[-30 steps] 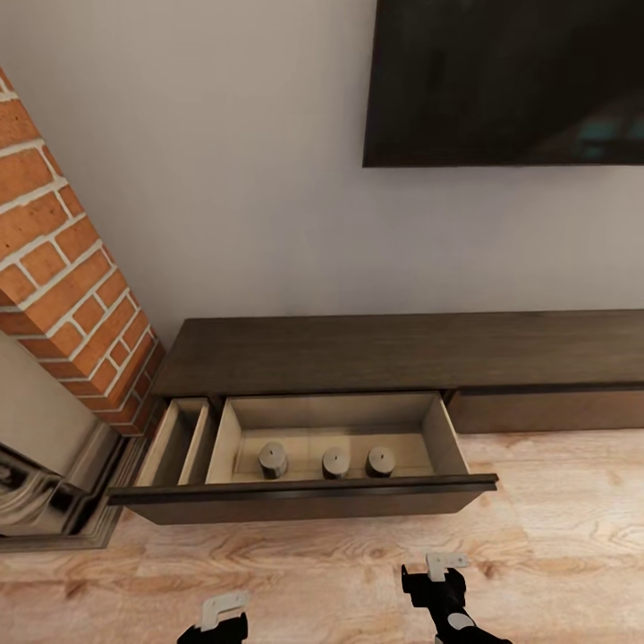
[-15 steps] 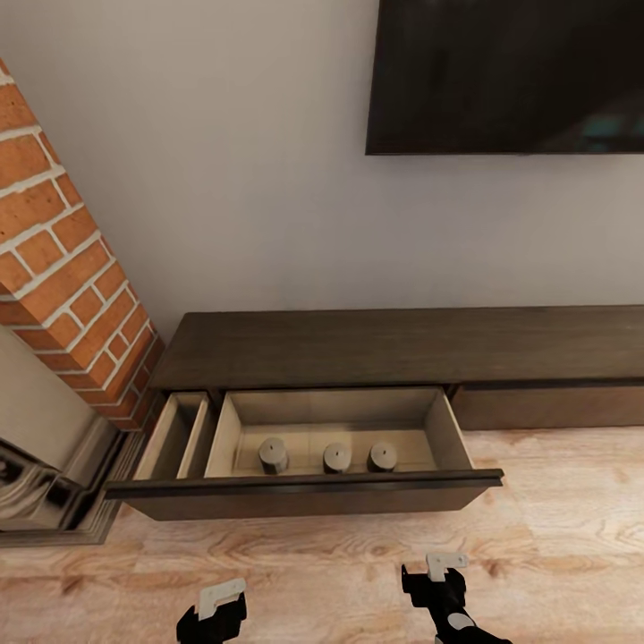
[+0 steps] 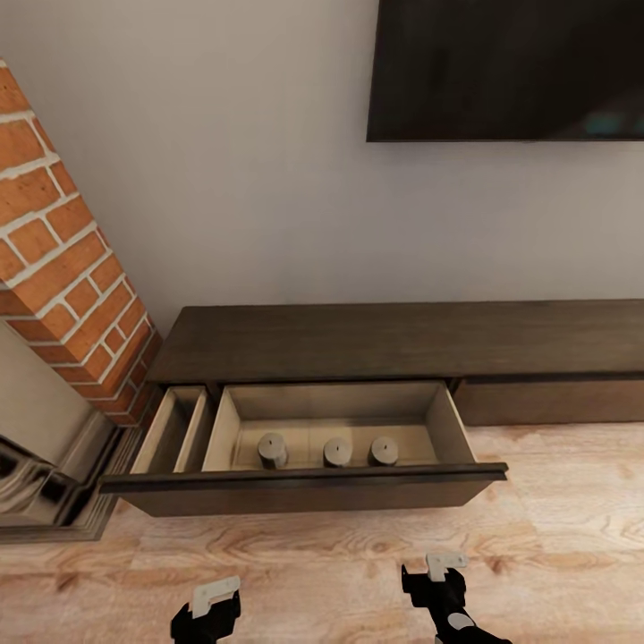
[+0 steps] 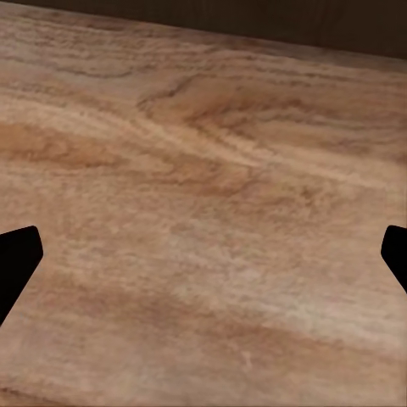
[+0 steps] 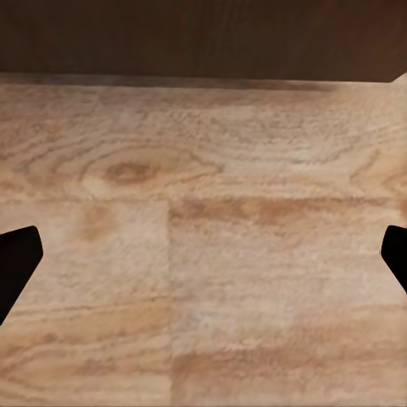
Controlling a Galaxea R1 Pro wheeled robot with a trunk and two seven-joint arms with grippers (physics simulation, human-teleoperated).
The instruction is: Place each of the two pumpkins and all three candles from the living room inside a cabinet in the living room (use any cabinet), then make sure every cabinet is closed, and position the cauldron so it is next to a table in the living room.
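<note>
Though beyond both hands (image 3: 436, 572), candles (image 3: 336, 452) drawered

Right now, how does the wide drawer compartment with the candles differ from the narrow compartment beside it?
The wide compartment holds three candles standing in a row; no contents show in the narrow compartment. The wide one spans most of the drawer front; the narrow one is a slim slot at its end, nearest the brick fireplace. Both are pulled open and lined in pale wood.
</note>
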